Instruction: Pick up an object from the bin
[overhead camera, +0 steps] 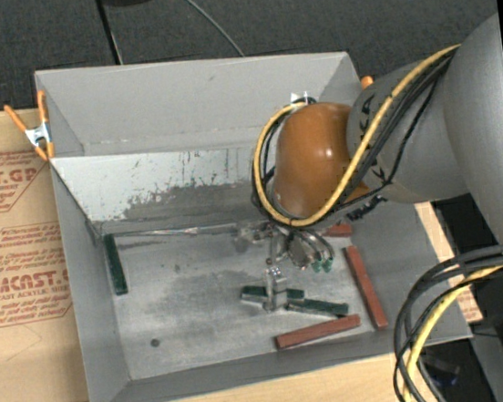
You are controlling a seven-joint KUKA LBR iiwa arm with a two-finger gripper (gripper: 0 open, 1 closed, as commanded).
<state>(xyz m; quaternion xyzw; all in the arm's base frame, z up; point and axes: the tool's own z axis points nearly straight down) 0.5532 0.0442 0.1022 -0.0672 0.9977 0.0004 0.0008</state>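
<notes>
Green stick [319, 307], dark and flat, lies on the bin [159, 336] floor right of the middle, towards the near wall. A shorter green piece [253, 293] lies at its left end. The pincer [275, 292] is down where the two meet; I cannot tell how far open it is, nor whether it grips anything. A red-brown stick [317, 332] lies just below, a second red-brown stick [366, 286] to the right.

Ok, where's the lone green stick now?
In the camera view, the green stick lies along the bin's left wall, far left of the gripper.
</notes>
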